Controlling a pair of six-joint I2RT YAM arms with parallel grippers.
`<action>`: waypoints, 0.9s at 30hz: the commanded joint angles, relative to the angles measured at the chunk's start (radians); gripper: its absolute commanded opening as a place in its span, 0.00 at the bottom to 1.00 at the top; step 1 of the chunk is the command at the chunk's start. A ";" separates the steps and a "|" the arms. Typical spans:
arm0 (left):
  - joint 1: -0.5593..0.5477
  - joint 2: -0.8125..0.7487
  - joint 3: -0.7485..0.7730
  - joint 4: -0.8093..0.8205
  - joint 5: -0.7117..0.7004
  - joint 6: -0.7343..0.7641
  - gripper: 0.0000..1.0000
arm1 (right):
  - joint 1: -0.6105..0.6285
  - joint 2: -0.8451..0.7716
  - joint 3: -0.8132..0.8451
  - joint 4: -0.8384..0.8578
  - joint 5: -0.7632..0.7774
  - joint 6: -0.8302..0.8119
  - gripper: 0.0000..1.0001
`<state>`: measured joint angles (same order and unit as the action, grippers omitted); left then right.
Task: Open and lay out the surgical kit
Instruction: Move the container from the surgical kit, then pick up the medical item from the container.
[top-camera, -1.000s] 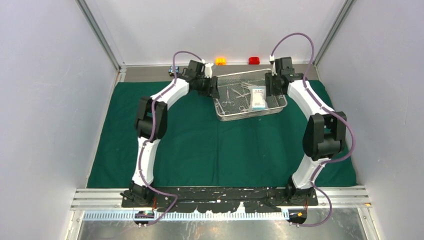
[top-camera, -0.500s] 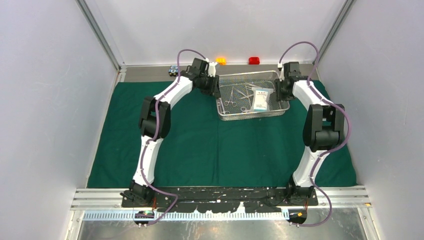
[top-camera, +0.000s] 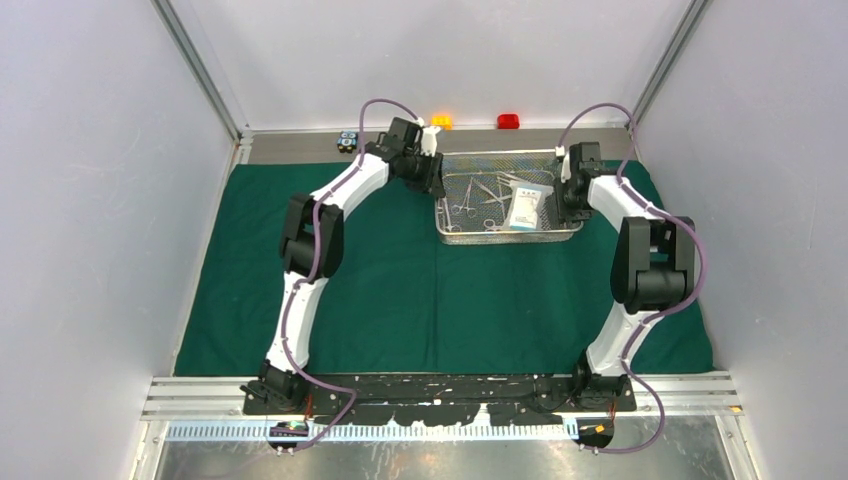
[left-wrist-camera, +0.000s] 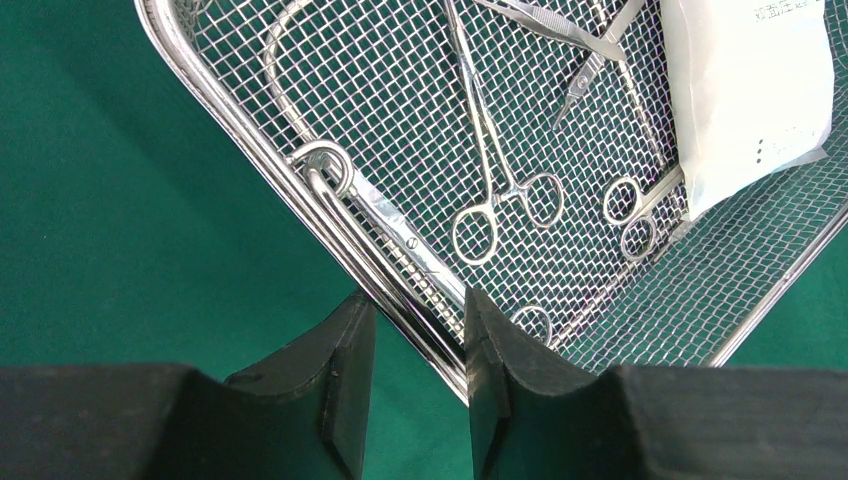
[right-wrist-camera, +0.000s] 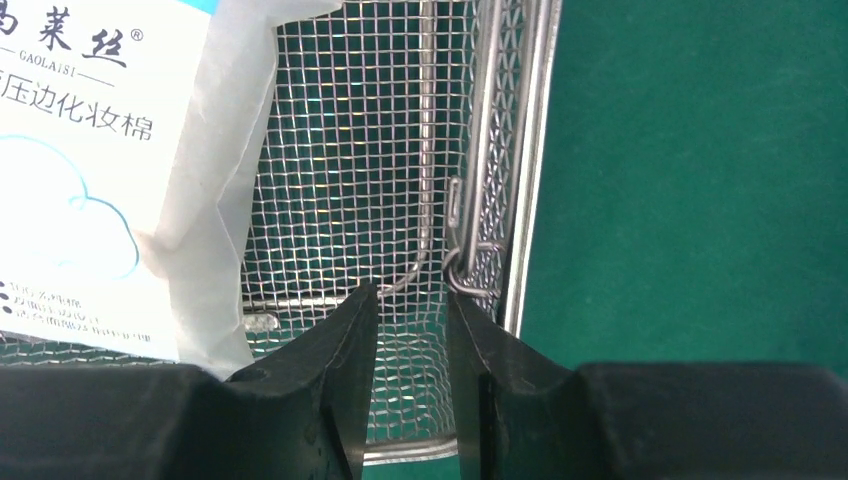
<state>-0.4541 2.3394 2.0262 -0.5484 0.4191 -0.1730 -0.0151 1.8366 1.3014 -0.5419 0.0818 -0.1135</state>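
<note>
Surgical kit parts all sit in the wire-mesh tray (top-camera: 540, 236), which rests at about 12 o'clock on the green cloth (top-camera: 420, 300) that lies spread flat over the worktop. One arm is at each short end of the tray.

The left gripper (left-wrist-camera: 417, 330), at the tray's 9 o'clock end, looks closed on the rim, with the wire running slantwise between its fingers. The right gripper (right-wrist-camera: 412, 300), at the 3 o'clock end, has its jaws narrowly apart over the end wall. Only mesh shows in the gap, so nothing is clamped there yet.

The step in hand seems to be a two-arm hold on the tray, so that it can be shifted for laying out.

- **Right grip:** It should bite on the wall or the swing handle (right-wrist-camera: 428, 150) and stay clear of the white-blue packet (right-wrist-camera: 90, 180) lying just beside its inner finger.
- **Left grip:** Because the rim sits slantwise in the jaws, the tray could pivot, so the rim would be better squared in them first.
- **Lift:** Both ends should rise together and stay level. Otherwise the forceps (left-wrist-camera: 497, 195) and the other loose steel may slide toward the low end.
</note>
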 joint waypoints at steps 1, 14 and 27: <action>-0.020 0.018 -0.008 -0.082 0.012 0.098 0.28 | -0.023 -0.100 -0.026 0.010 0.057 -0.030 0.37; -0.023 0.131 0.195 -0.162 -0.015 0.044 0.39 | -0.039 -0.014 0.168 -0.075 -0.061 -0.033 0.43; -0.018 0.060 0.219 -0.178 -0.124 0.081 0.73 | 0.031 0.003 0.219 -0.079 -0.185 0.068 0.63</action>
<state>-0.4732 2.4321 2.1891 -0.6811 0.3485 -0.1375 -0.0261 1.8397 1.4700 -0.6277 -0.0818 -0.0830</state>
